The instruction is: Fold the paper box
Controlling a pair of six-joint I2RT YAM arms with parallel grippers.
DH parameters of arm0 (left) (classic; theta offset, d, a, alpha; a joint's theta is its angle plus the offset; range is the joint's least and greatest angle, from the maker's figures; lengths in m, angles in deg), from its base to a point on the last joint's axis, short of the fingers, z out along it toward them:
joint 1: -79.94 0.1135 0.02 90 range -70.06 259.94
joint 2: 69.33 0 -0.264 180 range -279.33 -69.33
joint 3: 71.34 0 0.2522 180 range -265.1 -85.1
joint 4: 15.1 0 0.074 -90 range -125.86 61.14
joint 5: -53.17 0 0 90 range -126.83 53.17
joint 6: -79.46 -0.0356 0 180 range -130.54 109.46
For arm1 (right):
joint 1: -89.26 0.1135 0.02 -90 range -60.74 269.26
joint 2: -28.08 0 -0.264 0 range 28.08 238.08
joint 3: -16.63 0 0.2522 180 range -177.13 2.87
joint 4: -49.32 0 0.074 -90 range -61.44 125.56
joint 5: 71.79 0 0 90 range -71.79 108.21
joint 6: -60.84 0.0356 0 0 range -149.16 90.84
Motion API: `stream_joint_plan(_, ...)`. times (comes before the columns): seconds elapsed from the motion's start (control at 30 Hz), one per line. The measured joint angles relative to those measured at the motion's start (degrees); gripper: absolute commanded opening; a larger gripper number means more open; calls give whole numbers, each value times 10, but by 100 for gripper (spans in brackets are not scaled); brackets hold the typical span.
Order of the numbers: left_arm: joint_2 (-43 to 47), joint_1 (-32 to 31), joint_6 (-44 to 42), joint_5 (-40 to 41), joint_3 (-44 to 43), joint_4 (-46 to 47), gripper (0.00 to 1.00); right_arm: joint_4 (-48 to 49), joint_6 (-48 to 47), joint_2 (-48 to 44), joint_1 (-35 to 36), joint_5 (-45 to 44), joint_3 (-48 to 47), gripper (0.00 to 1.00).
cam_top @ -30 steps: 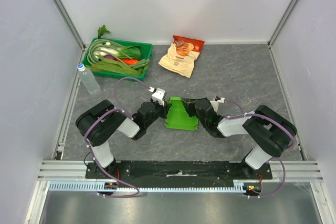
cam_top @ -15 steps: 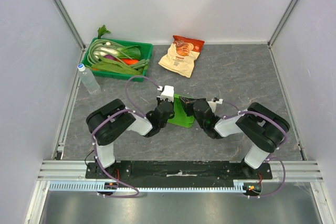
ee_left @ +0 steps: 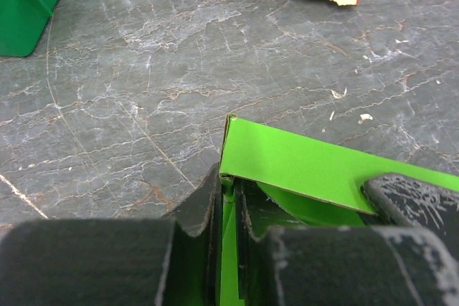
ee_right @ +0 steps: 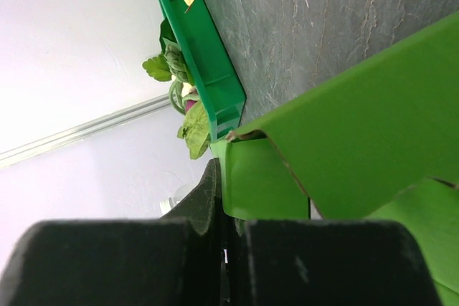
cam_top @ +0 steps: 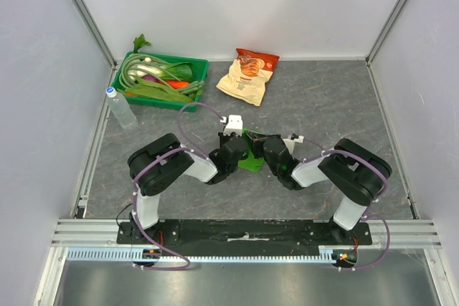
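Note:
The lime-green paper box (cam_top: 252,157) sits on the grey table between my two grippers, mostly hidden by them from above. My left gripper (cam_top: 242,150) is shut on a thin wall of the paper box (ee_left: 301,166) at its left side; a folded panel juts out past the fingers. My right gripper (cam_top: 264,150) is shut on a flap of the paper box (ee_right: 262,180) at its right side, with a larger panel (ee_right: 373,120) bent over above it. Both grippers press in close together.
A dark green tray of vegetables (cam_top: 201,71) stands at the back left, also in the right wrist view (ee_right: 204,55). A beige-and-red snack bag (cam_top: 248,77) lies behind the box. A clear water bottle (cam_top: 120,107) lies by the left wall.
My left gripper has turned beside the right gripper, and the box between them is now more hidden from above. The right gripper stayed in place.

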Motion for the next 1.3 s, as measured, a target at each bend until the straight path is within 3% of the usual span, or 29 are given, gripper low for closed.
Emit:
stream_joint_plan(0.23, -1, -5, 53, 38, -61, -132, 2, 9, 10, 7, 0, -6, 0, 0)
stream_joint_plan(0.43, 0, -7, 80, 48, -78, -178, 2, 8, 10, 7, 0, -6, 0, 0)
stream_joint_plan(0.53, 14, -4, 83, 19, -72, -188, 20, 14, 10, 4, -1, -5, 8, 0)
stream_joint_plan(0.57, 25, -1, 82, -2, -61, -186, 31, 18, 10, 3, -1, -3, 11, 0)
stream_joint_plan(0.67, 61, 11, 70, -61, -9, -169, 44, 28, 6, -3, 1, 18, 19, 0)
stream_joint_plan(0.87, 161, 26, 40, -161, 130, -124, 59, 20, -9, -10, 2, 48, 19, 0)
stream_joint_plan(1.07, 284, 31, 32, -232, 235, -72, 61, 20, -20, -10, -1, 57, 19, 0)
stream_joint_plan(1.3, 414, 76, 45, -284, 281, -89, 62, 7, -52, -24, 0, 62, 19, 11)
